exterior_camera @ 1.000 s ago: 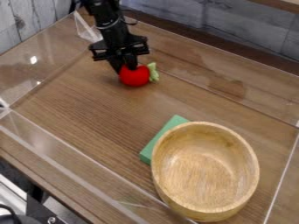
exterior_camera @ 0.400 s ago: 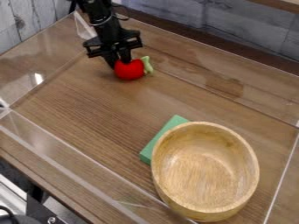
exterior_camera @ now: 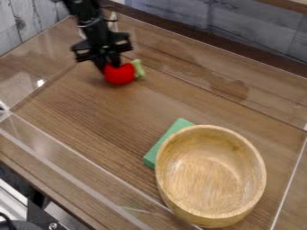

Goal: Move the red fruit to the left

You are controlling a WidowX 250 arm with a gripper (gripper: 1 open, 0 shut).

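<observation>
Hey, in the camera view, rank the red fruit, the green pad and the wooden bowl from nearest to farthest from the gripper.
1. The red fruit, right at the gripper, upper left of the table.
2. The green pad, toward the middle, partly tucked under the bowl.
3. The wooden bowl, lower right, just beyond the pad.

Wood-grain table (exterior_camera: 108, 135), clear acrylic walls (exterior_camera: 36, 45); grey plank wall (exterior_camera: 240, 27) behind
</observation>
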